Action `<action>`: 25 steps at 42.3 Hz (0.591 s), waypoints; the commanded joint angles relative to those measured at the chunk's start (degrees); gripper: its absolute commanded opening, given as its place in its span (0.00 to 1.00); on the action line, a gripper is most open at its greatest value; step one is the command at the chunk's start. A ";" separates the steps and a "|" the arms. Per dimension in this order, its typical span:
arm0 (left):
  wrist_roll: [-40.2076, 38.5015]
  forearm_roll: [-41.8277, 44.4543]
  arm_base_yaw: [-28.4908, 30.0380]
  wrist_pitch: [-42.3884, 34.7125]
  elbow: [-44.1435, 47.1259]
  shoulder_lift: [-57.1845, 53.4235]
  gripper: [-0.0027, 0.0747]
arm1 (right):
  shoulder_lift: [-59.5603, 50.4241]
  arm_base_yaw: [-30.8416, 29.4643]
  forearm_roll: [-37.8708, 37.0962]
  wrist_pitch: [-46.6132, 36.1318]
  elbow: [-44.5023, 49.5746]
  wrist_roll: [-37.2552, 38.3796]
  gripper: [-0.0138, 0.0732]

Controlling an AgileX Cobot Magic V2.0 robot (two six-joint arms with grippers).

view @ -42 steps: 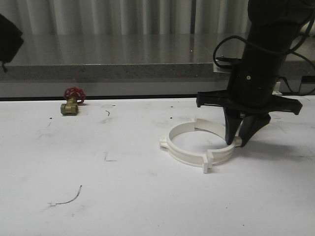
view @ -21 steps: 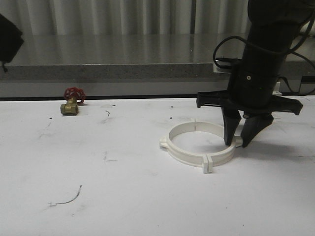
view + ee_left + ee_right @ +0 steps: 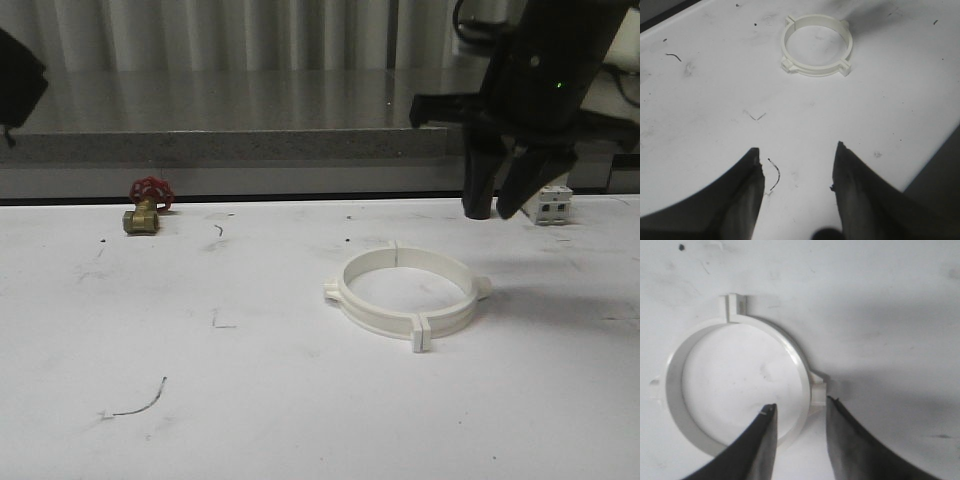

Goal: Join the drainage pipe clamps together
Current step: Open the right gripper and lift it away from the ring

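On the white table (image 3: 300,420) you see the drainage pipe clamps (image 3: 405,297) lying joined as one ring, near the middle. Your right gripper (image 3: 498,205) hangs above its right side with fingers parted and holding nothing; the arm is cut off. Your left gripper (image 3: 796,167) is also spread, well apart from the ring.

Right arm (image 3: 545,60) cut off at the top edge, small white block (image 3: 553,205) partly hidden behind right gripper (image 3: 495,210)
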 commanded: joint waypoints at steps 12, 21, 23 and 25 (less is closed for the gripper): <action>-0.05 -0.57 -0.37 -3.73 -1.64 -0.22 0.44 | -23.71 -1.89 -1.08 1.26 2.54 -22.61 0.48; -0.05 -0.57 -0.37 -3.73 -1.64 -0.22 0.44 | -38.23 -7.25 -2.50 -0.72 12.97 -22.72 0.48; -0.05 -0.57 -0.37 -3.73 -1.64 -0.22 0.44 | -41.38 -8.20 -3.08 -1.10 15.48 -22.72 0.48; -0.05 -0.57 -0.37 -3.73 -1.64 -0.22 0.44 | -45.11 -8.87 -3.59 -1.10 18.83 -22.72 0.48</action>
